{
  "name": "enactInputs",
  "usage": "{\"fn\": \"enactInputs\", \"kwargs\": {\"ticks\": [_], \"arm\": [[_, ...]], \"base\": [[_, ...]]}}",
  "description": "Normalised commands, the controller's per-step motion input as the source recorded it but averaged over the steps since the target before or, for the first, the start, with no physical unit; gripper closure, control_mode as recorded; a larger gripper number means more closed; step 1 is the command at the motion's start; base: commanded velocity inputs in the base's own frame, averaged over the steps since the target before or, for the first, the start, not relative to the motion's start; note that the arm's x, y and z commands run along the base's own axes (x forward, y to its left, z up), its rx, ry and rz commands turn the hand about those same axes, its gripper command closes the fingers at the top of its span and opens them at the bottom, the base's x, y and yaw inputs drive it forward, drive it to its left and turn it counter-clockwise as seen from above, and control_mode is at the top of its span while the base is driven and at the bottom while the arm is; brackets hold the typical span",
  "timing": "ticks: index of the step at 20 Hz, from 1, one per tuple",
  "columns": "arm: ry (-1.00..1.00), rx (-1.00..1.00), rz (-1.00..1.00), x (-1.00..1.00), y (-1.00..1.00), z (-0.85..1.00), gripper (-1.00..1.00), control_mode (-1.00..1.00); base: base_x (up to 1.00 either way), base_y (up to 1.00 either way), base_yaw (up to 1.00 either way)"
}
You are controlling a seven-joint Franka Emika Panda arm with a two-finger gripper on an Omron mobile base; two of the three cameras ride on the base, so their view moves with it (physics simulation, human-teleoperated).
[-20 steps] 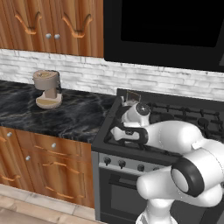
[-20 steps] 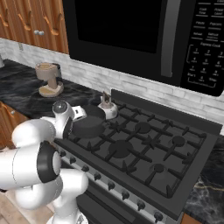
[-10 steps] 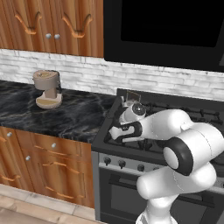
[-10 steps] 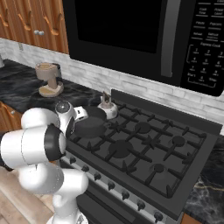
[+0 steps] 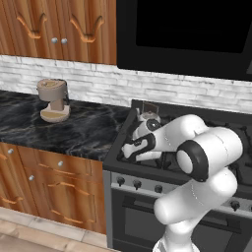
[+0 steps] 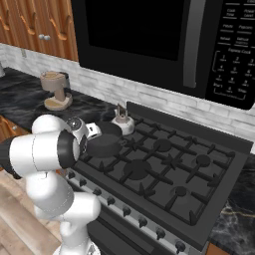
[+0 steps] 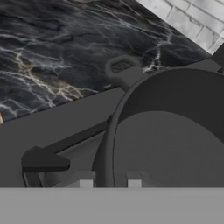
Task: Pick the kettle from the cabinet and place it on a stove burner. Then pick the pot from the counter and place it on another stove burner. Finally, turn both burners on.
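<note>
Hand view: claw (image 7: 110, 183) gripping the rim of the pot (image 7: 175, 140), atop a stove burner (image 6: 137, 169), counter behind.

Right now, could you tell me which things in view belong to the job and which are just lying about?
Job: kettle, pot, stove burners, counter, gripper.
Lying about: coffee machine, microwave, wall cabinets.

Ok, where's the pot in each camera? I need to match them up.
Left base view: pot at the stove's front left, mostly behind the wrist.
Right base view: pot left of centre, on the front-left burner.
Hand view: pot across the lower right.
Shared landmark: the counter beside it.
</note>
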Motion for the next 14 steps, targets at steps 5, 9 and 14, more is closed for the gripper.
{"fn": "enactInputs", "kwargs": {"ticks": [5, 9, 14], "arm": [[0.00, 0.00, 0.00, 0.09, 0.00, -0.13, 1.00, -1.00], [-0.01, -0.01, 0.00, -0.01, 0.02, -0.04, -1.00, -1.00], [-0.01, 0.00, 0.00, -0.10, 0.00, 0.00, -1.00, -1.00]], "base": [[0.00, 0.00, 0.00], [0.00, 0.00, 0.00], [0.00, 0.00, 0.00]]}}
